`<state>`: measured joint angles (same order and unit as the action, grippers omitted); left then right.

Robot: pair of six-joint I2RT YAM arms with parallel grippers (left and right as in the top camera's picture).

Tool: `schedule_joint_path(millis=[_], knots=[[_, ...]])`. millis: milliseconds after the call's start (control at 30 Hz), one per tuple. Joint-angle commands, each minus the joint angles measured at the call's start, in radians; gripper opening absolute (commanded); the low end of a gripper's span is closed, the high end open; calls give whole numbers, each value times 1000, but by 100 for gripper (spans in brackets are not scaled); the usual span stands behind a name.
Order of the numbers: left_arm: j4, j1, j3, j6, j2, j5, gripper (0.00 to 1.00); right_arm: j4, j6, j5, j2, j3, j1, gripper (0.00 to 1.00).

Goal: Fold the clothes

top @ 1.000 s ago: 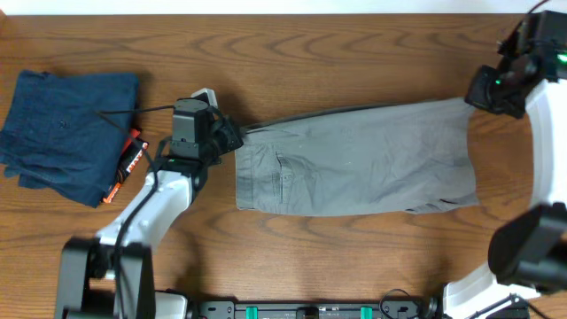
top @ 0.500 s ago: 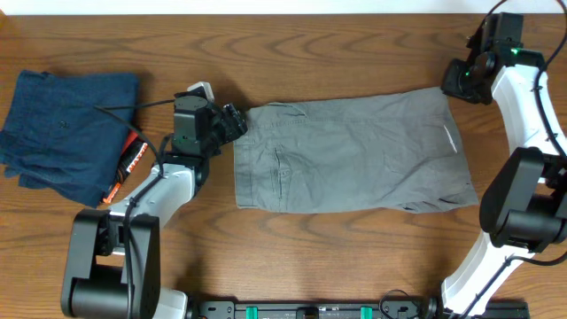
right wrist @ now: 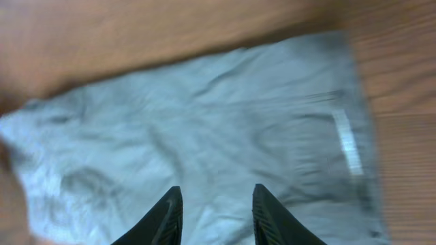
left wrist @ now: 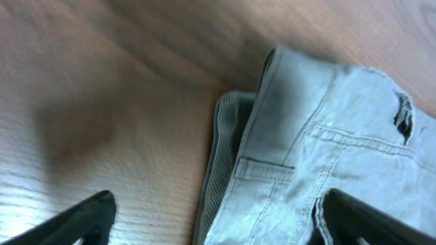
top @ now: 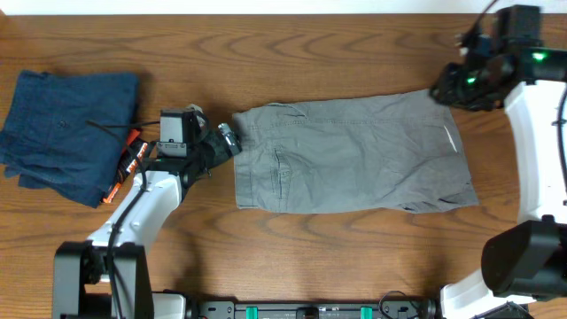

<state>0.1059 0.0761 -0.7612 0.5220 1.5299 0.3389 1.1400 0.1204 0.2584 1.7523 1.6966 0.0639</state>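
Note:
The grey shorts lie flat across the middle of the table, waistband to the left and leg hems to the right. My left gripper sits at the waistband's left edge, jaws wide open. In the left wrist view the waistband lies between the spread fingers and nothing is gripped. My right gripper hovers over the far right hem corner. In the right wrist view its fingertips stand apart above the grey cloth, holding nothing.
A folded dark navy garment with an orange tag lies at the far left, just behind my left arm. Bare wood runs along the near edge of the table in front of the shorts.
Both grippers have opened and let go of the shorts, which have settled flat after being stretched. My left gripper has drawn back to the left; my right has risen off the hem.

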Motion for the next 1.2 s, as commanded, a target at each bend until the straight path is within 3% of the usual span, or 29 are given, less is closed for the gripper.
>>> schedule_joint_path(millis=[0,333,400,567,700,933,1167], knots=[[-3,4,17,-22,48,88,99,-13,-31,38,31,-72,-80,32],[-106,7,17,-82,254,318,100,-251,45,38,31,-368,-256,32],[-138,16,17,-85,294,376,95,-284,51,38,31,-407,-282,31],[-149,44,17,-87,333,430,59,-353,60,37,32,-498,-334,23],[-149,45,17,-103,331,466,8,-398,99,37,32,-579,-353,7],[-128,-17,13,-71,230,651,6,-552,112,37,34,-755,-353,4],[-68,-111,10,51,-48,705,6,-651,119,73,34,-824,-370,3]])
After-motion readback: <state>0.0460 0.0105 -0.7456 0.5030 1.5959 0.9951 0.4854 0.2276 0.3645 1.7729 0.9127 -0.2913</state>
